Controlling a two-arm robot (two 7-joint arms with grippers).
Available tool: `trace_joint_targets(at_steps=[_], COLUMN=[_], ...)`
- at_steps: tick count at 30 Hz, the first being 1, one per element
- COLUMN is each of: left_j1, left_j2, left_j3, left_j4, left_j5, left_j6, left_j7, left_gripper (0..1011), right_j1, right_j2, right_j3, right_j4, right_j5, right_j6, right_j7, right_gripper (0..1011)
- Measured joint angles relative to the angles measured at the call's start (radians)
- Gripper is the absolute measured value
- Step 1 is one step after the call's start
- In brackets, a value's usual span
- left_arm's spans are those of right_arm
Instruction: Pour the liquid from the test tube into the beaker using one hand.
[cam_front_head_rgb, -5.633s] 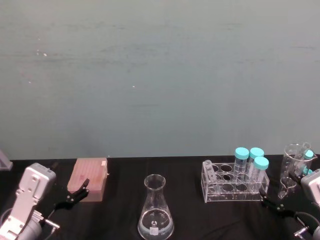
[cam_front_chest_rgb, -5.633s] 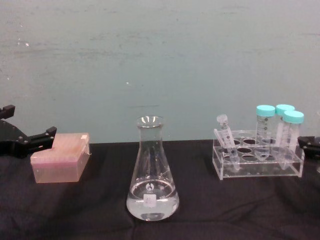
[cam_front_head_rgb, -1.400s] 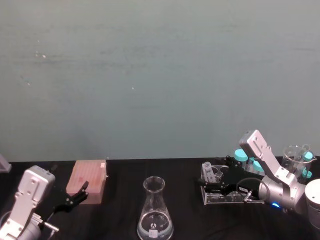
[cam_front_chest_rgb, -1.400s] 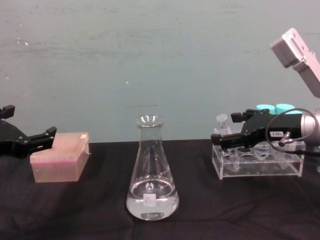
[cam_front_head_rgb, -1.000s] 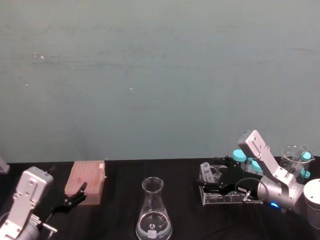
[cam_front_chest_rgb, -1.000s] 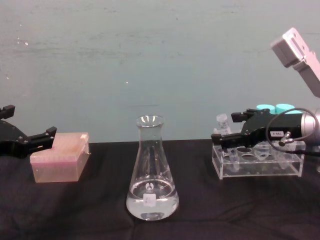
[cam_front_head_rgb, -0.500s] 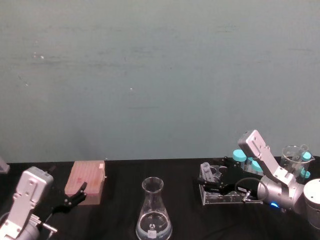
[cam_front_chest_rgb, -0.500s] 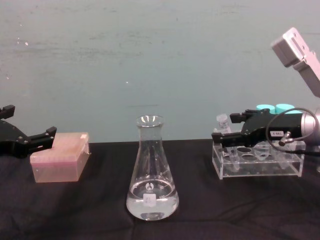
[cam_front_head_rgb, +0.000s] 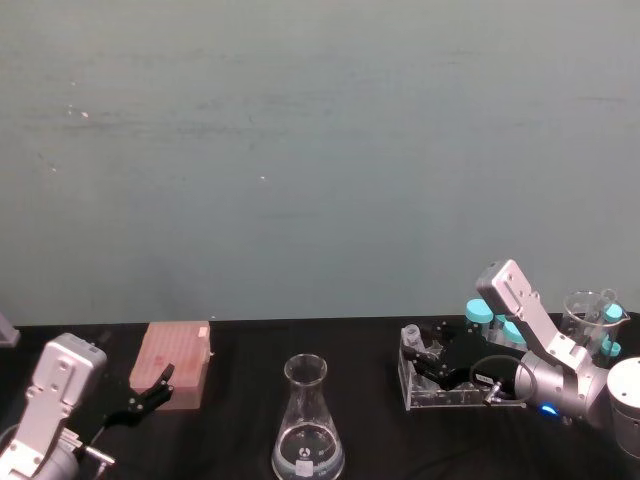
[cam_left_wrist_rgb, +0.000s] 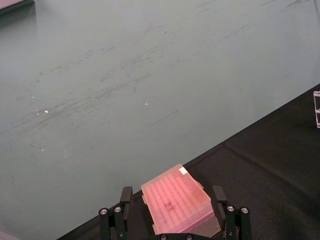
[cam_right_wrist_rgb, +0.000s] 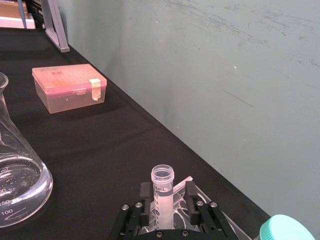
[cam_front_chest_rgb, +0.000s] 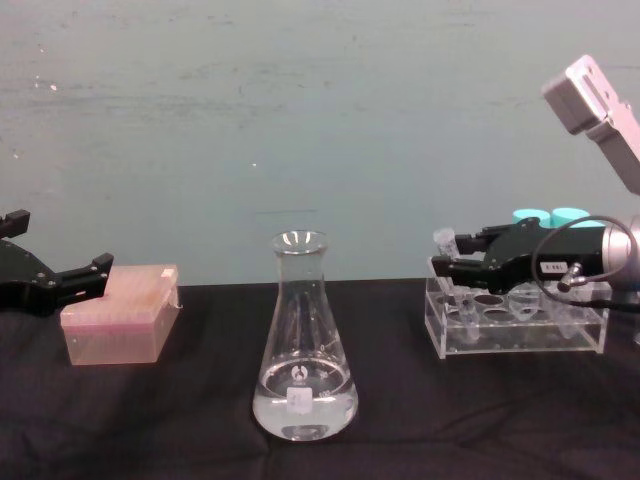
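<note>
- Since half a second ago, the right gripper (cam_front_chest_rgb: 447, 268) has closed its two black fingers (cam_right_wrist_rgb: 145, 194) in on the test tube (cam_front_chest_rgb: 443, 240). Before, they stood spread above and below it; now they sit closer to its sides, just under the rim.
- From the right wrist camera the tube shows between the fingers, its open mouth clear above them. The fingers are not yet snug on the tube, and the gripper has hold of nothing.
- The tube stands in the end hole of the clear rack (cam_front_chest_rgb: 520, 338) nearest the beaker, its top leaning towards the beaker, its lower part down inside the rack.
- Taller tubes with teal caps (cam_front_chest_rgb: 550, 214) stand at the far end of the same rack, behind the gripper's arm.
- The beaker (cam_front_chest_rgb: 305, 330) stands upright on the black table (cam_front_chest_rgb: 450, 430) near the middle, well apart from the rack. A layer of clear liquid (cam_front_chest_rgb: 305, 408) lies in its wide base.
- The left gripper (cam_left_wrist_rgb: 171, 196) hangs over the left side of the table with its fingers wide apart, holding nothing — a pink box (cam_front_chest_rgb: 120, 320) lies just beyond its tips.
</note>
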Motion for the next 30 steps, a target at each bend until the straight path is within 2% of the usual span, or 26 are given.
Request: trace_joint_targets(at_steps=[2,4,5,6,10,30], left_j1=[0.0,0.0,0.0,0.0,0.0,0.0], left_j2=[0.0,0.0,0.0,0.0,0.0,0.0], left_j3=[0.0,0.0,0.0,0.0,0.0,0.0], left_j4=[0.0,0.0,0.0,0.0,0.0,0.0], left_j5=[0.0,0.0,0.0,0.0,0.0,0.0], left_j6=[0.0,0.0,0.0,0.0,0.0,0.0], left_j7=[0.0,0.0,0.0,0.0,0.0,0.0], left_gripper=[1000,1000,1000,1000,1000,1000], right_j1=[0.0,0.0,0.0,0.0,0.0,0.0], right_j2=[0.0,0.0,0.0,0.0,0.0,0.0], right_j3=[0.0,0.0,0.0,0.0,0.0,0.0], right_j4=[0.0,0.0,0.0,0.0,0.0,0.0], right_j5=[0.0,0.0,0.0,0.0,0.0,0.0], right_j6=[0.0,0.0,0.0,0.0,0.0,0.0], right_j7=[0.0,0.0,0.0,0.0,0.0,0.0], right_gripper=[421,317,317,257,192,192])
